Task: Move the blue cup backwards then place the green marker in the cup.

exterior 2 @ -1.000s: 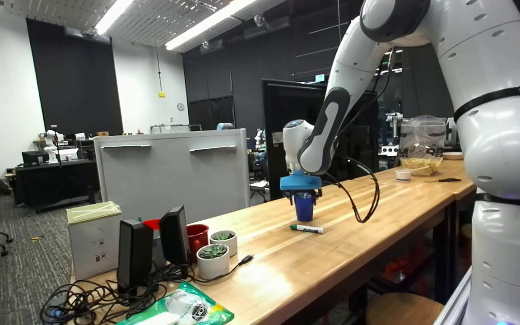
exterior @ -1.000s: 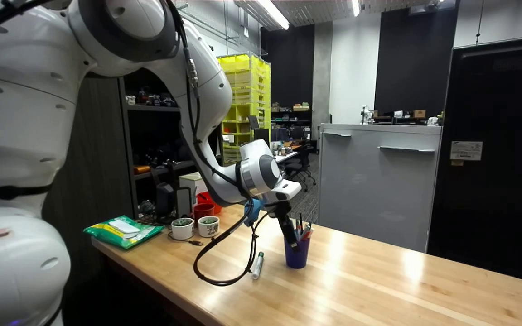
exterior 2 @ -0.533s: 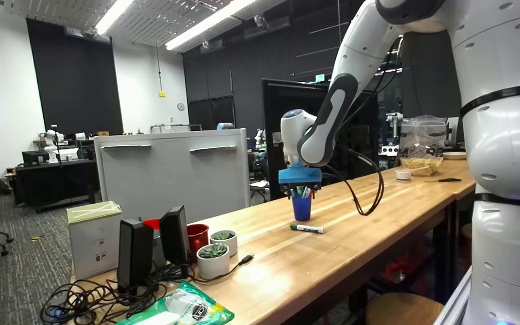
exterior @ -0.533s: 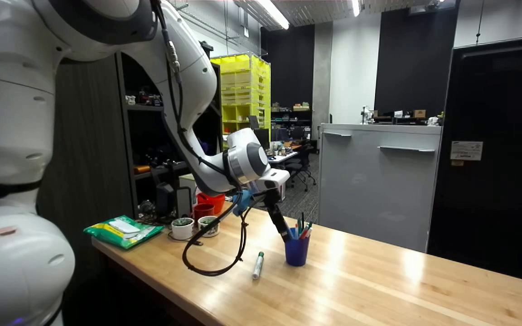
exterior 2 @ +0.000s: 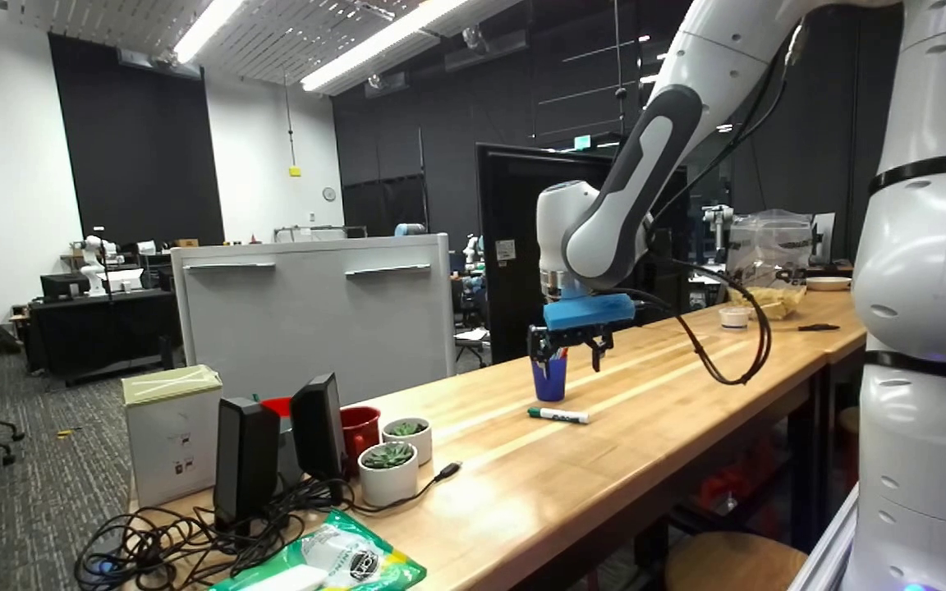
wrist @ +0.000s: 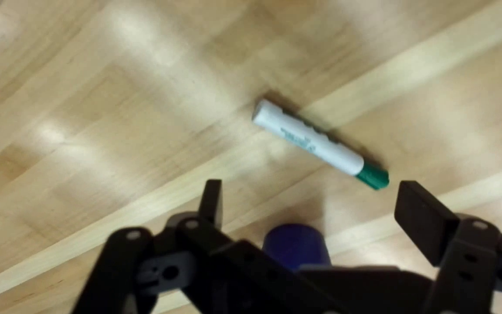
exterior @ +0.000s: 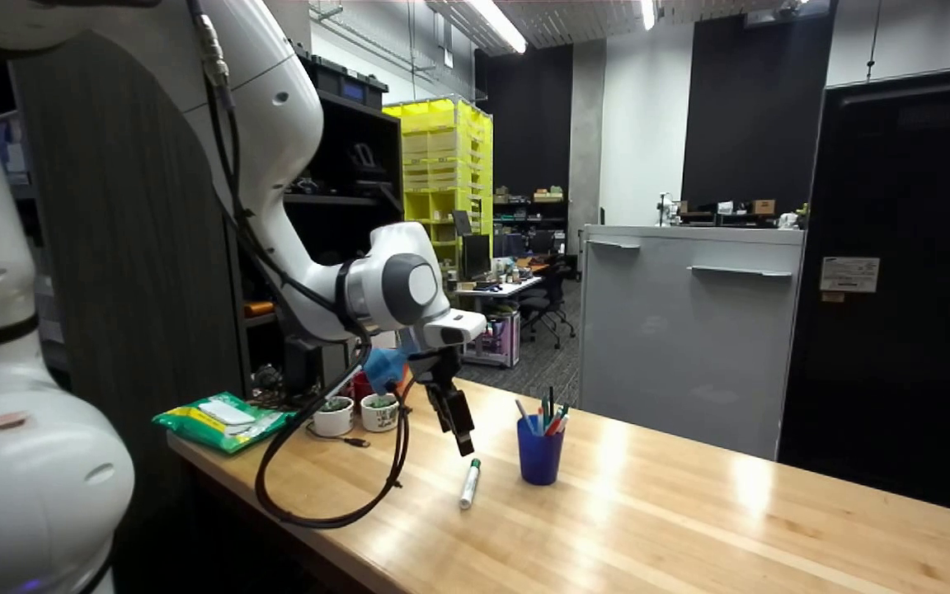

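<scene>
The dark-blue cup [exterior: 539, 458] stands upright on the table with pens sticking up from it; it also shows in an exterior view [exterior 2: 549, 382]. The green marker [exterior: 470, 485], white with a green cap, lies on the table beside the cup, and in an exterior view [exterior 2: 558, 415] too. My gripper [exterior: 465, 450] is open and empty above the table, near the marker's cap end; its fingers also show in an exterior view [exterior 2: 568, 361]. In the wrist view the fingers [wrist: 310, 187] are wide apart, with the marker [wrist: 320, 146] ahead of them. The cup [wrist: 295, 246] is partly hidden behind the gripper.
Two white plant pots [exterior 2: 389, 474], a red mug [exterior 2: 360, 433], black speakers [exterior 2: 317, 427] with tangled cables and a green packet [exterior 2: 350, 554] stand at one end of the wooden table [exterior 2: 506, 492]. A small white tub [exterior 2: 734, 318] is farther along.
My gripper has left the cup, moving back toward the robot's base and turning a little. The cup has shifted only slightly. The marker has not moved.
</scene>
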### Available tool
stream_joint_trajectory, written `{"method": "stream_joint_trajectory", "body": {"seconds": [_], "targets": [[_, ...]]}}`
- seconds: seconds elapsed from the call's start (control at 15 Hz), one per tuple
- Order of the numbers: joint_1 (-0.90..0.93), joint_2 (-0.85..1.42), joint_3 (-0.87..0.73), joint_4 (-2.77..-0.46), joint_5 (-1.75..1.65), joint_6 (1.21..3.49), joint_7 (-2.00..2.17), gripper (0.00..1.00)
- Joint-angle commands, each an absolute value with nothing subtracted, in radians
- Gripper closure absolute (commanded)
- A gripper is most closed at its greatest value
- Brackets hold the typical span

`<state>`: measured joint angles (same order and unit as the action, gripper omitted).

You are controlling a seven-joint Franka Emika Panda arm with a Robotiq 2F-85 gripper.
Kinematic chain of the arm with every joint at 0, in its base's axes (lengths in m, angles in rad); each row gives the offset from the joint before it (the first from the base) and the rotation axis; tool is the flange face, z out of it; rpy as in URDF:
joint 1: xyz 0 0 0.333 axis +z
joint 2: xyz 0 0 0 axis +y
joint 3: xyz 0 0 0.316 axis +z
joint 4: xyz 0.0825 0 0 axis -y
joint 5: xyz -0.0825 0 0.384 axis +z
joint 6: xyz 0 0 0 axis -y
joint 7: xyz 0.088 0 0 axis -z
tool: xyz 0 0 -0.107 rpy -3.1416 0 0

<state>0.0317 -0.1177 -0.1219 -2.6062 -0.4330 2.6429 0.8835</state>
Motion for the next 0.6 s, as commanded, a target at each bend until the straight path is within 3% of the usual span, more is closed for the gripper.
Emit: {"method": "stream_joint_trajectory", "body": {"seconds": [0.0,0.2,0.4,0.53], "targets": [[0.086,-0.230,-0.170,-2.701,-0.335,2.595,0.611,0.00],[0.098,-0.260,-0.190,-2.689,-0.292,2.491,0.392,0.00],[0.005,-0.262,-0.097,-2.644,-0.270,2.353,0.209,0.00],[-0.022,-0.236,-0.074,-2.649,-0.272,2.399,0.256,0.00]]}}
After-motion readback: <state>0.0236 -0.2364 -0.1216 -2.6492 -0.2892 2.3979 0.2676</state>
